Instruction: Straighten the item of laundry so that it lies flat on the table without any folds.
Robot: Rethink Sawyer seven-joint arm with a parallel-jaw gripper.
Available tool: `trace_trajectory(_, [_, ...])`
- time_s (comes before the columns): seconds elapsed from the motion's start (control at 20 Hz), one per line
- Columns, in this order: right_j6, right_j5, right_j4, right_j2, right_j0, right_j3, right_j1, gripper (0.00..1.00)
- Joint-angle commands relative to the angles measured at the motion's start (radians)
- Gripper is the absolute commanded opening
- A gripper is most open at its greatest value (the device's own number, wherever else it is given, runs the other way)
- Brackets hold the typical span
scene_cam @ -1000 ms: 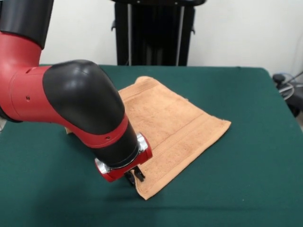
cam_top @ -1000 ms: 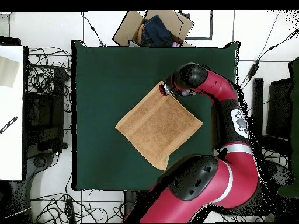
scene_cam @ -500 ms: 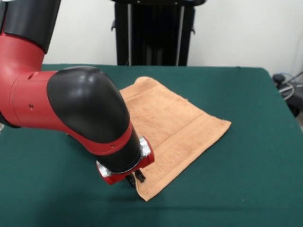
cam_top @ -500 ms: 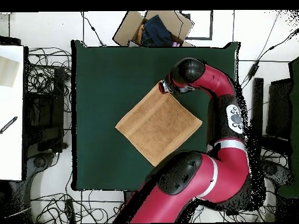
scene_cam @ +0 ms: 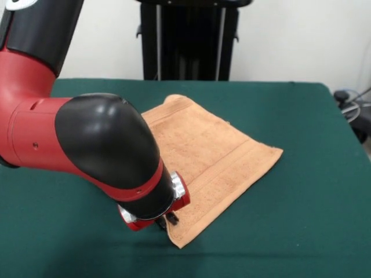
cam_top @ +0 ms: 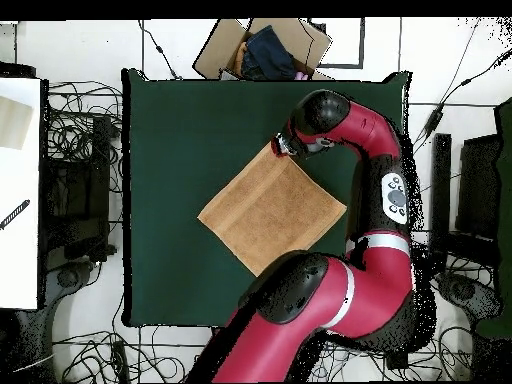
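Now the pincer (scene_cam: 168, 220) sits low at the near corner of the peach-orange towel (scene_cam: 211, 159), whose body stretches diagonally away across the green desk (scene_cam: 301, 191). Whether the pincer is clenched on that corner cannot be told. Overhead, the towel looks almost flat mid-desk.

White wall (scene_cam: 301, 35), black stand (scene_cam: 188, 40), cables (cam_top: 75, 150) on floor

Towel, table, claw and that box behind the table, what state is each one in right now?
Towel: spread flat, turned diamond-wise, no folds visible where the arm does not hide it.
Table: bare green top apart from the towel.
Claw: down at the towel's near corner; open or shut cannot be told.
Cardboard box: open, dark cloth inside.
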Motion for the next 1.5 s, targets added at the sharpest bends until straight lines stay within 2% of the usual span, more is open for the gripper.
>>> trace_trajectory(0.05, [0.276,-0.311,-0.028,0.027,0.073,-0.128,0.177,0.00])
trace_trajectory(0.45, [0.283,-0.306,-0.026,0.024,0.081,-0.149,0.185,0.00])
trace_trajectory(1.5, [0.295,-0.102,-0.082,0.060,0.134,-0.410,0.278,0.00])
